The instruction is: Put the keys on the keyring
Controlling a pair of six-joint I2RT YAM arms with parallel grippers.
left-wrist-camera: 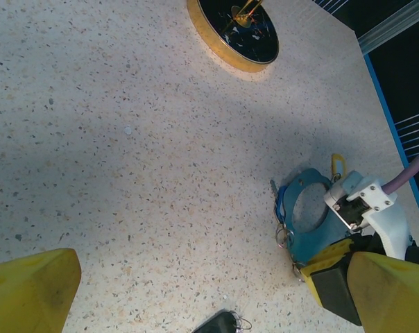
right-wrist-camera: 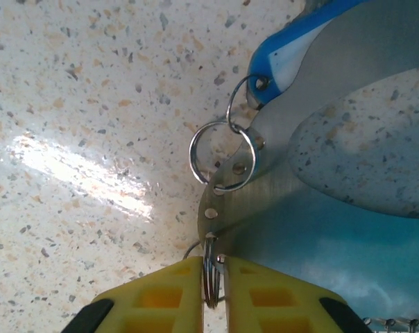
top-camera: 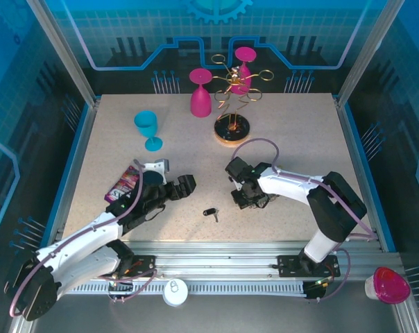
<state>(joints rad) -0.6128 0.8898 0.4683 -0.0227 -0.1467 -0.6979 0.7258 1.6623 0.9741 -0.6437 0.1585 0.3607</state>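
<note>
Pinches a small split ring (right-wrist-camera: pixel 211 279) of the keyring (right-wrist-camera: pixel 265 173) in the right gripper (right-wrist-camera: pixel 211 272), narrow. Has the black-headed key (top-camera: pixel 210 212) lying off to that gripper's left (blade apparently pointing toward the table's near edge), about as near the wide-open left gripper (top-camera: pixel 186 184).
</note>
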